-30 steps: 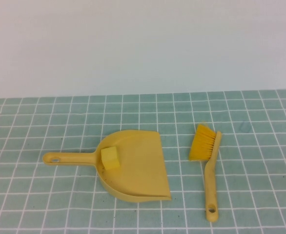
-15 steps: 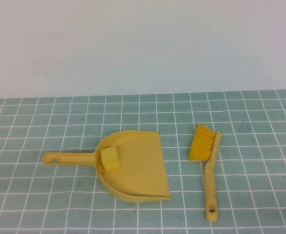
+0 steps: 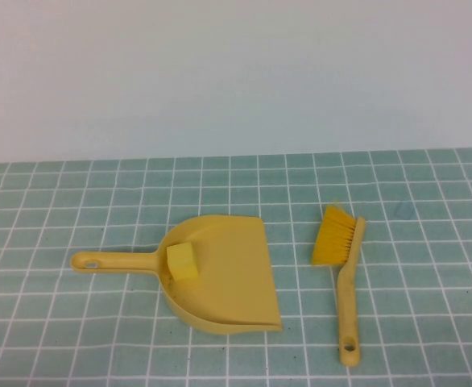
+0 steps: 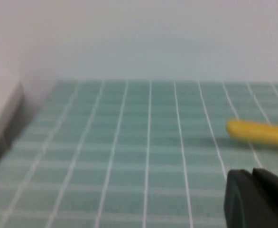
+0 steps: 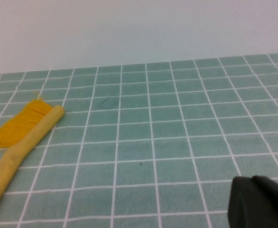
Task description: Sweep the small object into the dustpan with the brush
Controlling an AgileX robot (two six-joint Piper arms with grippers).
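Left gripper [image 4: 257, 199], right gripper [image 5: 260, 202]: low over tiles, off objects, fingers shut. Cube [image 3: 182, 262] inside dustpan [image 3: 228, 282]; brush [image 3: 342, 266] lies right of it.

- Even, soft, bright light; the dustpan [image 3: 220, 270] and brush [image 3: 342, 266] cast only faint shadows.
- No glare on the tabletop [image 3: 429, 201].
- Left wrist view blurred throughout.

Cut off by frame edges: left gripper [image 4: 257, 199], right gripper [image 5: 260, 202], brush [image 5: 20, 142] handle, dustpan [image 4: 257, 131] handle; fingers shut.
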